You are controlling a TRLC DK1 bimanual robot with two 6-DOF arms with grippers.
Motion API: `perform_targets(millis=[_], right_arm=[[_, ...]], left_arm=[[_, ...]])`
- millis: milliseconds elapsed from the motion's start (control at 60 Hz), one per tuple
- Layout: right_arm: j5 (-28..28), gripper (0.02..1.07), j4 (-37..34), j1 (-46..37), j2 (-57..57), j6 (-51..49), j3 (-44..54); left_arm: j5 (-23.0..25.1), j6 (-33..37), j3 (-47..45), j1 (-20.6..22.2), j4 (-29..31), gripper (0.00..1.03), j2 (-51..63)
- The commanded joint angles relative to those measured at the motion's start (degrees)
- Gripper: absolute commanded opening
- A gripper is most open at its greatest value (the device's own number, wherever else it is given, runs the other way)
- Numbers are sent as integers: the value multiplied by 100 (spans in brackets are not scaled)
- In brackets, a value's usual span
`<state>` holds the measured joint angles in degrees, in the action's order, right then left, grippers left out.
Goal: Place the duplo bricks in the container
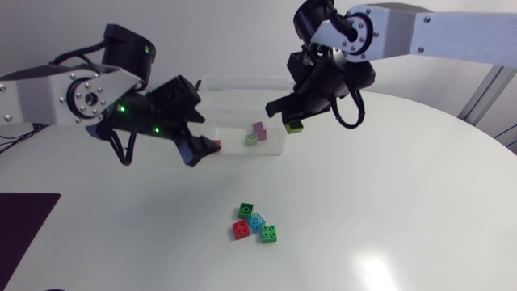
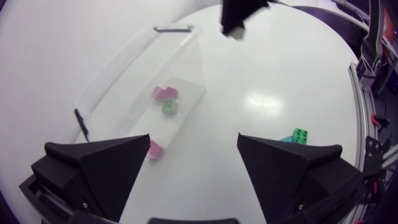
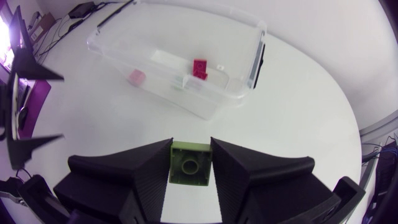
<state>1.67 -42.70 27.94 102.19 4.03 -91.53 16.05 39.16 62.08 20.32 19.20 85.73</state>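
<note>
Pinching olive brick (image 3: pixel 191 163), seemingly near container (image 3: pixel 233 87).

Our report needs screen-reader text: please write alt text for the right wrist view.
The right gripper is shut on an olive-green duplo brick, with the clear container ahead of it. A magenta brick and a pale pink brick lie inside.

Our white worktop (image 1: pixel 388 186) bears a clear plastic box (image 1: pixel 271 146) and, well apart from it, a green brick (image 1: pixel 245 211), red brick (image 1: pixel 241 229), blue brick (image 1: pixel 256 222) and second green brick (image 1: pixel 270 234) clustered together.
</note>
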Motion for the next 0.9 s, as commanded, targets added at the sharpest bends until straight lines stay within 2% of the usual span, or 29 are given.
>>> perform_targets(millis=[0,350,800,833,883], right_arm=[[88,31,-81,-70,169,-87,-401],[202,32,-46,-114,1048,-113,-1632],[246,33,-213,-307,1936,-87,-2660],[237,39,-213,-307,1980,-87,-2677],[237,59,-248,-307,2024,-87,-2713]], left_arm=[[47,294,-443,139,75,98,-145],[38,373,-1559,895,-197,98,-66],[-23,303,-2104,1053,-698,98,-22],[-41,303,-2139,1071,-725,98,5],[-50,303,-2165,1080,-742,98,5]])
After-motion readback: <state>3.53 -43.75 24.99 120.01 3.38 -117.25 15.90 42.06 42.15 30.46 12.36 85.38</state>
